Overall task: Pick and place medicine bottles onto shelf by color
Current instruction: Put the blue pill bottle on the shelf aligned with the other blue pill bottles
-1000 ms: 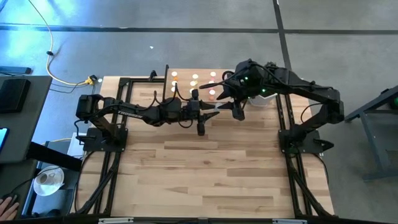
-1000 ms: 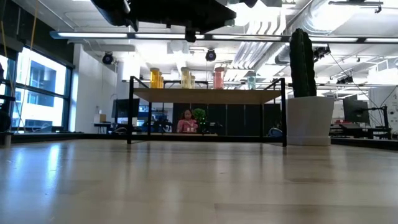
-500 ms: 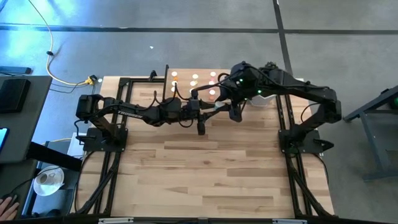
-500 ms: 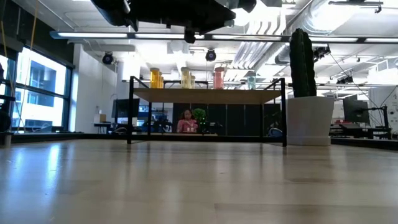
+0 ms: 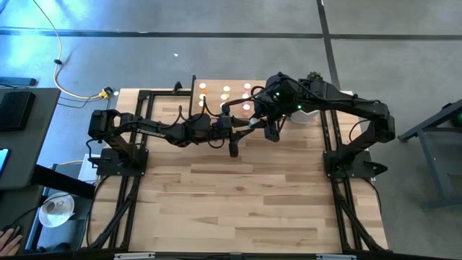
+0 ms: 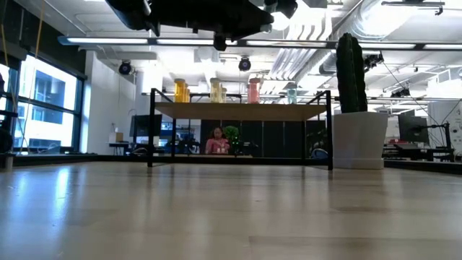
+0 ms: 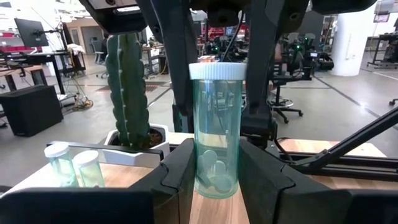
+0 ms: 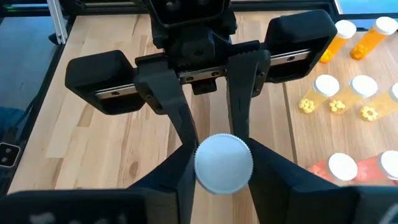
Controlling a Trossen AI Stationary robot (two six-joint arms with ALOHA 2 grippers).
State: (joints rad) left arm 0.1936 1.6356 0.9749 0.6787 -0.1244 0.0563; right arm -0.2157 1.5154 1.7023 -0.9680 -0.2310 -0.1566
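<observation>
A green medicine bottle (image 7: 216, 130) with a white cap (image 8: 224, 163) stands upright in the air in front of the shelf. My left gripper (image 7: 216, 163) is shut on its lower part. My right gripper (image 8: 224, 167) comes down from above and is shut at its cap; both meet at the table's far middle (image 5: 253, 126). The light-wood shelf (image 6: 242, 110) on black legs carries orange, yellow, pink and green bottles (image 6: 216, 89), which stand on their bases. My left gripper pinches the bottle's lower body (image 7: 198, 168) between its two fingers, level, from the table's left. The bottle stands upright and is lifted clear of the table. My right gripper has the white cap's sides (image 8: 200, 163) between its two fingers (image 7: 180, 68), pointing down from above.
A white pot with a tall green cactus (image 6: 355, 108) stands right of the shelf (image 5: 216, 97). Two green bottles (image 7: 74, 167) stand on the shelf's end near the cactus. Orange, yellow and pink bottles (image 8: 336, 93) show beside my right gripper. The table's near half is bare wood (image 5: 245, 202).
My right gripper has moved only a little, and its fingers have drawn in around the green bottle's cap. My left gripper has kept still with the bottle.
</observation>
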